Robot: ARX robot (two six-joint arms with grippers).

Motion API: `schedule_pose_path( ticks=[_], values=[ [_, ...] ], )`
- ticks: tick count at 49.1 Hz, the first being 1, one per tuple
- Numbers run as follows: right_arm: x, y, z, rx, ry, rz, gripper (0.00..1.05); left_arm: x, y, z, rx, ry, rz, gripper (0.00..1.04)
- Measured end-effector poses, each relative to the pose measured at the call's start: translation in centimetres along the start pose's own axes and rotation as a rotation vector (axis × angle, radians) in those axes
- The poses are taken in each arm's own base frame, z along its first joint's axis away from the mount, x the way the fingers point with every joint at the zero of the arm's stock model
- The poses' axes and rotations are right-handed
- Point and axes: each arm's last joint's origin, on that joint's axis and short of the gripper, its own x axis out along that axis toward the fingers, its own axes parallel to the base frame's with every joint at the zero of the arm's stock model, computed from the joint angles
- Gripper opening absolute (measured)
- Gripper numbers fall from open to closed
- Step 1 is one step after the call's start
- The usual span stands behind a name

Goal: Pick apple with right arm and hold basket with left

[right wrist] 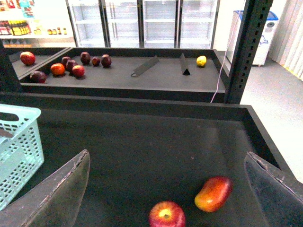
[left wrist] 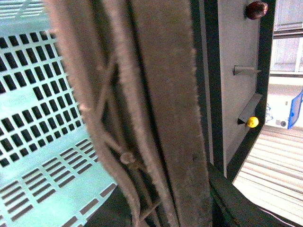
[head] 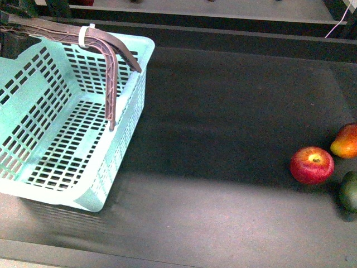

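**Apple** (head: 311,164): round and glossy red, with the yellowish patch at the stem dimple turned upward. It is laid on the dark bench (head: 223,123), well apart from the basket (head: 67,198) and far to the basket's right. In the right wrist view the apple (right wrist: 166,215) is seen between the right fingers (right wrist: 57,194), roughly midway, and is touched by neither.

**Right fingers**: spread wide apart, with nothing held.

**Basket**: mint-green plastic with slotted walls and floor, stood on the bench.

**Handles** (head: 114,72): brownish-mauve and ribbed, raised over the basket and bound together by a white zip tie (head: 85,34). In the left wrist view the handles (left wrist: 142,118) fill most of the picture at very close range, and the basket's slotted floor (left wrist: 38,94) is seen beside them.

**Left fingers**: seen at the bottom of the left wrist view, on either side of the handles. They are closed on the handles.

**Elongated orange-red fruit** (head: 346,140): placed just beside the apple, on the side away from the basket. It is seen again in the right wrist view (right wrist: 214,194).

**Dark green fruit** (head: 350,191): placed near the apple, also on the side away from the basket, and partly cut off by the picture edge.
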Motion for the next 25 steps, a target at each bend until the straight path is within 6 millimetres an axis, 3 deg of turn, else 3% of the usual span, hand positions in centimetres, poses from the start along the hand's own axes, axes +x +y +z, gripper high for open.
schedule_pose_path(
  ticks=[16, 25],
  values=[
    [0.0, 0.0, 0.0, 0.000, 0.000, 0.000, 0.96, -1.1, -0.3, -0.4, 0.004, 0.003, -0.011, 0.19],
    [0.0, 0.0, 0.0, 0.000, 0.000, 0.000, 0.96, -3.8, -0.8, -0.7, 0.040, 0.008, -0.054, 0.19]
  ],
)
